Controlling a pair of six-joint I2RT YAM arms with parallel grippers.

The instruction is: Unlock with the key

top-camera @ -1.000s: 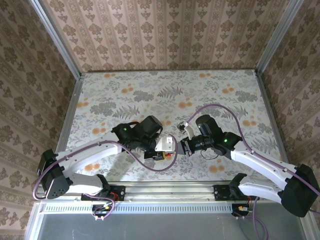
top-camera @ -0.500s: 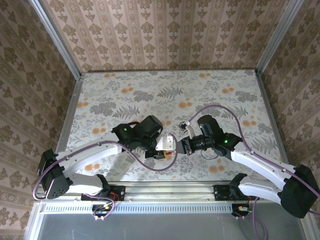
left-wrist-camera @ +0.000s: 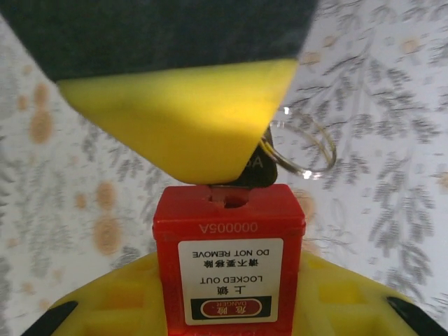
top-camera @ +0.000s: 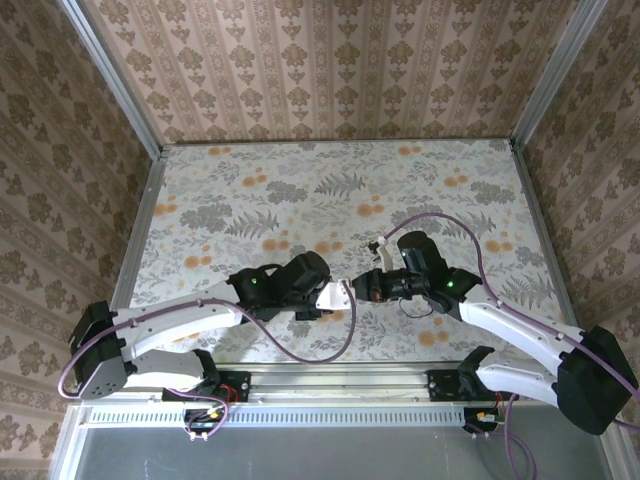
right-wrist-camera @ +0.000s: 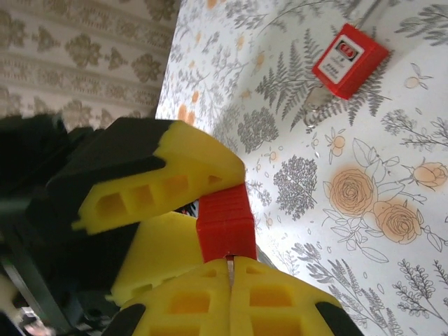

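Gripping the padlock (left-wrist-camera: 229,238), the left claw (top-camera: 328,297) presented its keyhole (left-wrist-camera: 232,199); the right claw (right-wrist-camera: 229,283), clenched on the key (left-wrist-camera: 260,170), held it there. Insertion judged not yet begun; next calls for full seating, then a square turn.

The key (left-wrist-camera: 257,172): you see only its dark grey head, stamped with a letter, jutting from beneath the right gripper's fingers (left-wrist-camera: 189,119), a thin wire ring (left-wrist-camera: 302,143) attached. The blade, pinched edge-on between those closed fingertips, meets the keyhole face of the red padlock (left-wrist-camera: 229,259).
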